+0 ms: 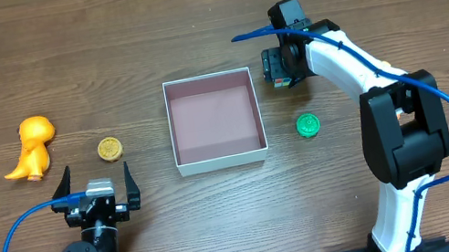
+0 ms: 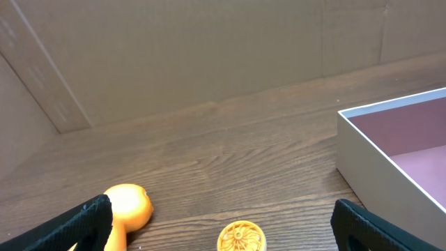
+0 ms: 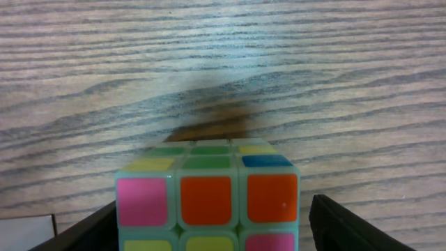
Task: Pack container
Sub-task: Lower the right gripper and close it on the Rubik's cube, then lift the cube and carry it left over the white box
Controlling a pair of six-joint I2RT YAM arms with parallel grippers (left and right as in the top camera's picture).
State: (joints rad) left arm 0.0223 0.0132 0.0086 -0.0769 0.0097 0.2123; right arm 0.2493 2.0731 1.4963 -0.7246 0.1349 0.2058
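The container (image 1: 221, 161) lay at mid-table. The left gripper (image 1: 95, 172), its fingers wide apart, hung near the container's front left corner. The right gripper (image 1: 277, 68) straddled a puzzle cube (image 3: 206, 199) off the far right corner; whether it clamped the cube could not be told.

Soft, even light fills every view, save for a pale sheen on the table in the right wrist view. The cube (image 3: 208, 201) throws a blurred shadow on the surface (image 3: 313, 63) behind it.
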